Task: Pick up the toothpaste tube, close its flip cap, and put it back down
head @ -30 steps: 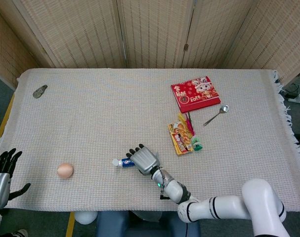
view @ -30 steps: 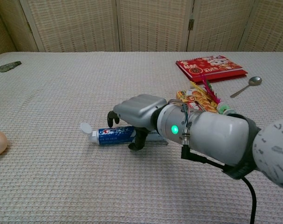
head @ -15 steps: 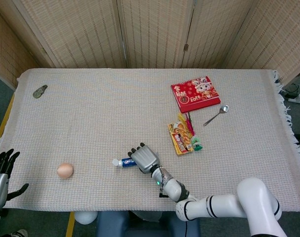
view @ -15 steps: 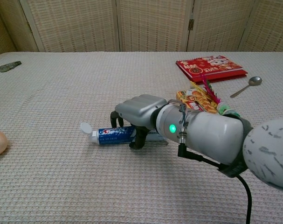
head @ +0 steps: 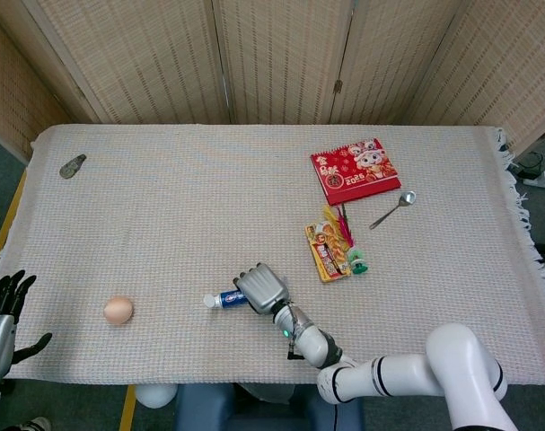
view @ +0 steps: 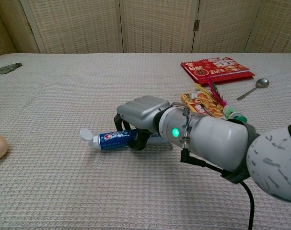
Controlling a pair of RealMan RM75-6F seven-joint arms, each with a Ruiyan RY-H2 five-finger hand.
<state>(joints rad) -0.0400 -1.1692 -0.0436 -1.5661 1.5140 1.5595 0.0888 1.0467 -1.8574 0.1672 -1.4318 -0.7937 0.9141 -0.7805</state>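
Right hand (view: pixel 141 114) now gripping toothpaste tube (view: pixel 112 140), cap end lifted; flip cap (view: pixel 86 134) open.

A smooth grey metal-look right hand (view: pixel 140 116) closes on a glossy blue-and-white plastic toothpaste tube (view: pixel 111 139) atop the counter's coarse beige woven cloth (head: pixel 182 215); a shiny metal spoon (head: pixel 394 209) gleams nearby.

The right hand (view: pixel 141 115) is lying low over the table, palm down, its fingers (view: pixel 120 125) curling around the toothpaste tube (view: pixel 114 140). The left hand (head: pixel 3 316) is hanging off the table's left edge, fingers spread, holding nothing.
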